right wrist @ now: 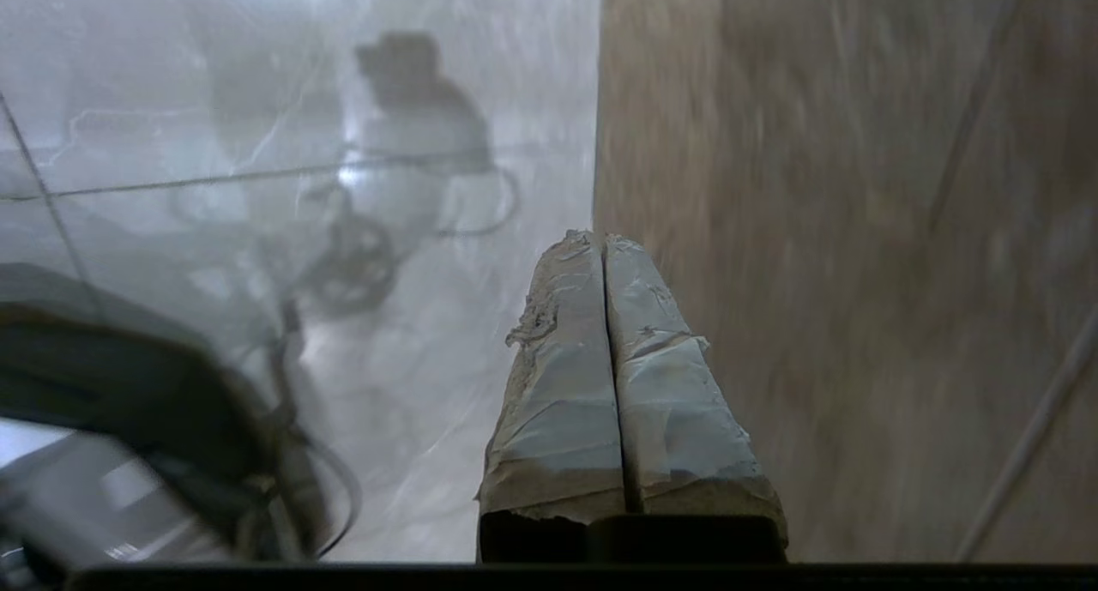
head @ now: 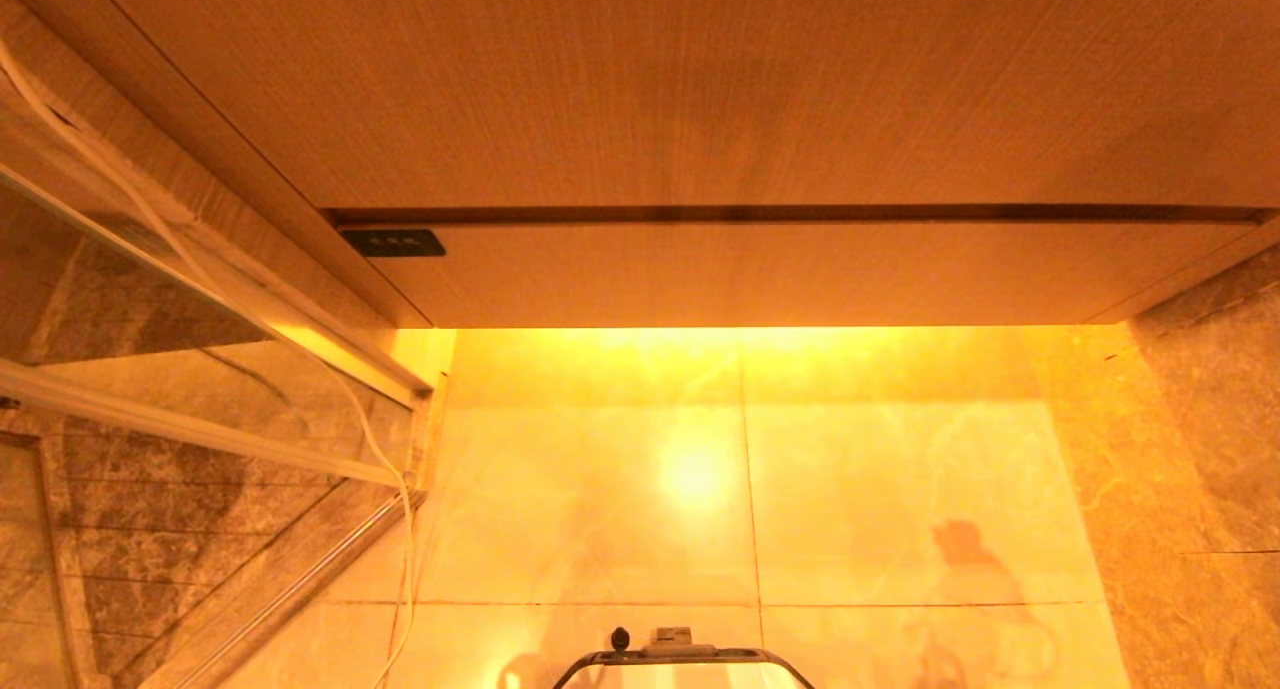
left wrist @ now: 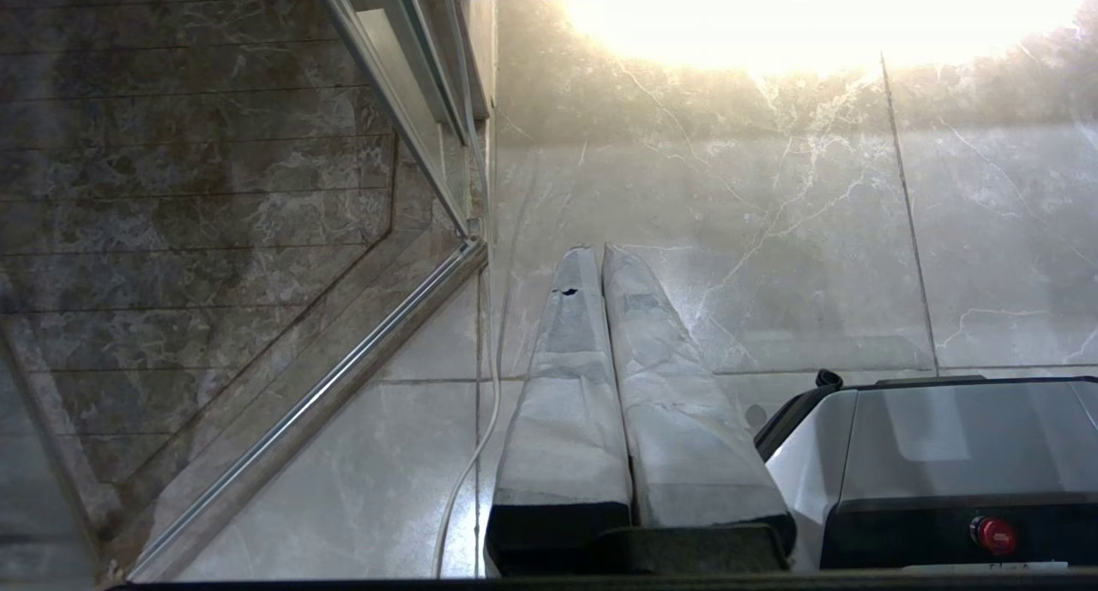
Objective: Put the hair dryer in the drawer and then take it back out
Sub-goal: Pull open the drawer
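Below the wooden counter (head: pixel 700 89), drawer (head: pixel 780 274) flush shut; both hands, left (left wrist: pixel 603 252) and right (right wrist: pixel 603 238), pressed closed, empty, over pale floor tiles (head: pixel 600 499).

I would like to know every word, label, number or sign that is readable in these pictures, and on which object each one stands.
No text can be read with certainty.
Small black label at the left end of the drawer front: pale marks, too small to read.
Strip below the red button on the robot base: dark marks at the picture's edge, too small to read.
Right wrist view: no writing visible.
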{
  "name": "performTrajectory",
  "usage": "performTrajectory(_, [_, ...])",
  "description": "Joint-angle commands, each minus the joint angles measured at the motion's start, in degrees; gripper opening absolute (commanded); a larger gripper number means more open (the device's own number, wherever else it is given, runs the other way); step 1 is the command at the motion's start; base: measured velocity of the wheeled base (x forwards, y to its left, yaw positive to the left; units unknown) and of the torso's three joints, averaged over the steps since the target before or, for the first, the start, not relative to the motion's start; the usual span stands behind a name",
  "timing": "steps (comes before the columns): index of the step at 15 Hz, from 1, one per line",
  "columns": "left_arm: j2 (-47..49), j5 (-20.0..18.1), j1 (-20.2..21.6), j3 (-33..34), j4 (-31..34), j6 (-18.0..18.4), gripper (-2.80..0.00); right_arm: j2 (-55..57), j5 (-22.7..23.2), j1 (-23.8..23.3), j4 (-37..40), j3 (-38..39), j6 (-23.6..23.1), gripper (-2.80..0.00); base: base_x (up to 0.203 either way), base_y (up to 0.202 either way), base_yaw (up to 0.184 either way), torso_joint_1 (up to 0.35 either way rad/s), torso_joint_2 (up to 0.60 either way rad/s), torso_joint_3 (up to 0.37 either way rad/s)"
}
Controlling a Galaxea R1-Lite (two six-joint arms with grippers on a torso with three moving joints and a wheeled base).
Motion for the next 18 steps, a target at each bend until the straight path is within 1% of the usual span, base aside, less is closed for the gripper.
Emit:
performTrajectory(1, [0.0,0.0,0.0,0.1,0.0,0.0,-2.80,-11.4,-0.9,-1.5,5.2,2.4,6.1,-2.80,0.000,0.000,0.000,0.000,0.00,0.000])
performTrajectory(2, [0.1,0.0,0.0,0.1,0.0,0.0,-2.80,-13.4,-1.8,-1.8,6.7,3.3,8.7,-2.80,0.000,0.000,0.000,0.000,0.00,0.000])
performTrajectory(5, [0.0,0.0,0.0,0.1,0.0,0.0,-2.80,-21.2,-4.2,-1.9,13.3,4.6,9.3,-2.80,0.000,0.000,0.000,0.000,0.00,0.000])
performTrajectory(7, [0.0,0.0,0.0,0.1,0.1,0.0,-2.80,-27.5,-6.0,-1.9,18.9,4.3,6.8,-2.80,0.000,0.000,0.000,0.000,0.00,0.000])
performTrajectory(9, [0.0,0.0,0.0,0.1,0.0,0.0,-2.80,-32.2,-7.7,-1.9,21.2,3.9,1.2,-2.80,0.000,0.000,0.000,0.000,0.00,0.000])
performTrajectory(11, [0.0,0.0,0.0,0.1,0.0,0.0,-2.80,-34.9,-8.1,-1.9,21.2,3.8,-1.6,-2.80,0.000,0.000,0.000,0.000,0.00,0.000])
performTrajectory(12, [0.0,0.0,0.0,0.1,0.0,0.0,-2.80,-36.0,-8.6,-1.9,19.9,3.8,-2.6,-2.80,0.000,0.000,0.000,0.000,0.00,0.000])
performTrajectory(13, [0.0,0.0,0.0,0.1,0.0,0.0,-2.80,-36.3,-9.5,-1.9,18.9,3.8,-2.8,-2.80,0.000,0.000,0.000,0.000,0.00,0.000])
performTrajectory(15, [0.0,0.0,0.0,0.1,0.0,0.0,-2.80,-36.2,-14.6,-1.6,16.1,4.1,-2.8,-2.80,0.000,0.000,0.000,0.000,0.00,0.000])
performTrajectory(18, [0.0,0.0,0.0,0.1,0.0,0.0,-2.80,-35.0,-15.2,-0.2,16.6,3.6,-3.3,-2.80,0.000,0.000,0.000,0.000,0.00,0.000])
